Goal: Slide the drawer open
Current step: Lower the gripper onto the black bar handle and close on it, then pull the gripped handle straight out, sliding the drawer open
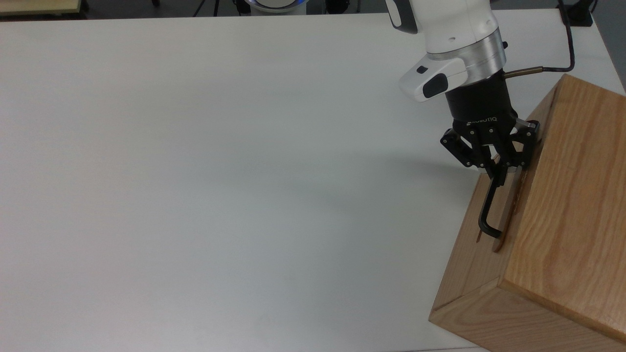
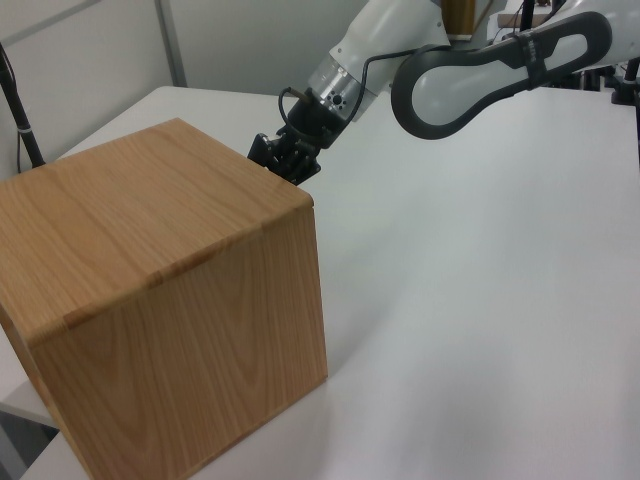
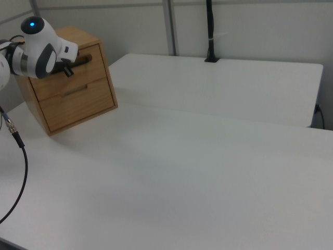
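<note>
The light wooden drawer is the upper one in the cabinet at the top view's right edge. Its thin black bar handle runs along the front panel. My gripper points down at the handle's far end, with its fingers shut on the bar. In the right view the drawer sits at the top of the cabinet's front, and my white wrist covers the left end of its handle. In the left view my gripper sits just beyond the cabinet's far top corner.
The cabinet stands on a wide white table. A second drawer sits below the gripped one. A black cable trails behind my wrist, and a black post stands at the table's far edge in the right view.
</note>
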